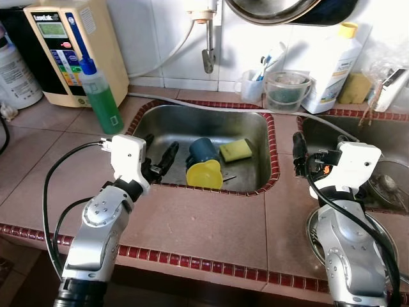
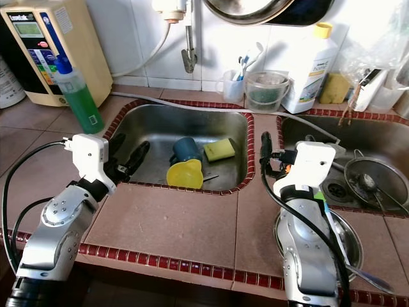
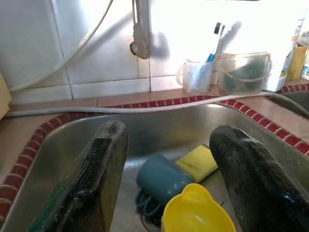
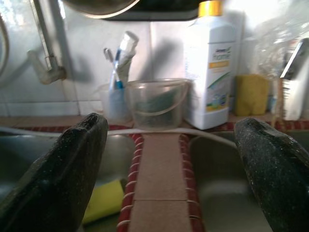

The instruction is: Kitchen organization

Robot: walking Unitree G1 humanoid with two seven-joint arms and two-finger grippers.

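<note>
A steel sink holds a dark blue cup lying on its side, a yellow cup in front of it, and a yellow sponge to their right. My left gripper hovers open over the sink's left edge. Between its fingers the blue cup and the yellow cup lie a short way ahead. My right gripper is open and holds nothing. It sits above the tiled divider between the two sinks.
A green soap bottle and a beige water machine stand at the back left. A toothbrush cup, a clear tub and a white bottle line the back ledge. A second sink with a strainer and a metal bowl are on the right.
</note>
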